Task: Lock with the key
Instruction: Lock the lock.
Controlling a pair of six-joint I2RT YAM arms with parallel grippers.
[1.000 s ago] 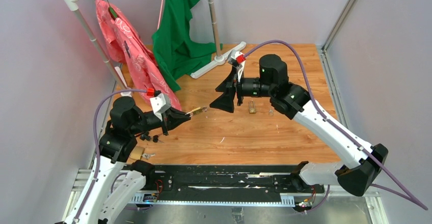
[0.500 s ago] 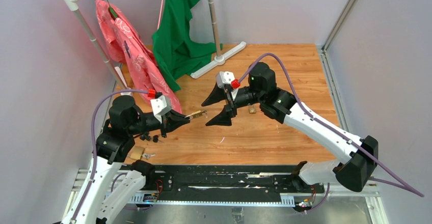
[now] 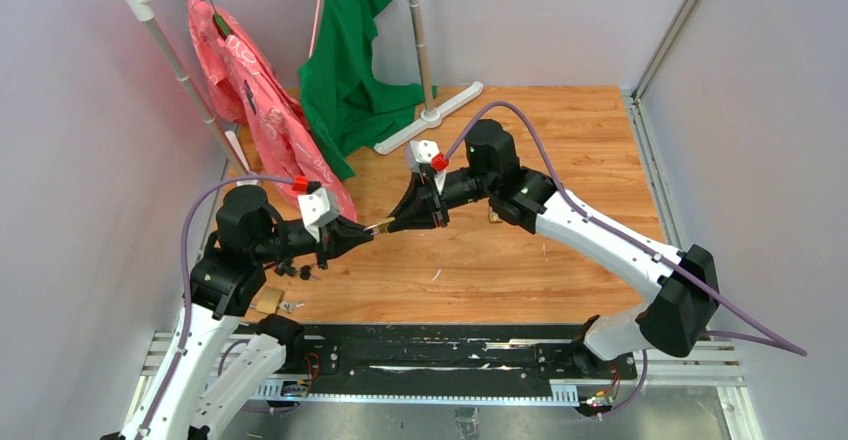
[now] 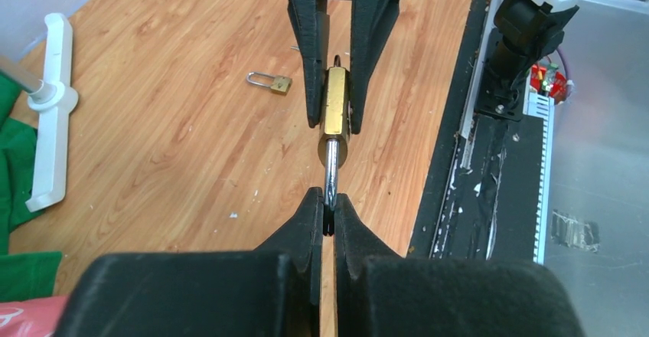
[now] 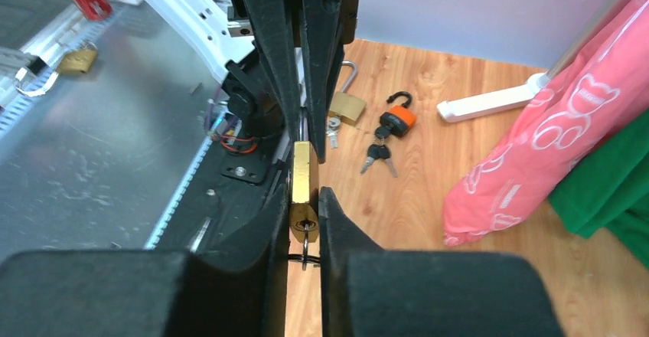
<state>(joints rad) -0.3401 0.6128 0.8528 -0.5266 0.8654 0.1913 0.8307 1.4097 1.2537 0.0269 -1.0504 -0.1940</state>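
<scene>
Since a second ago the right arm has swung across from mid-desk and met the left. Going left to right: the left pincer is clenched on the steel shackle of the brass padlock, held in the air above the desk; the right pincer is now clamped on the padlock's brass body, keyway and key ring facing its camera. Risk: with both arms pulling on one small lock, slight misalignment could twist it out of either grip, or the shackle could slip.
</scene>
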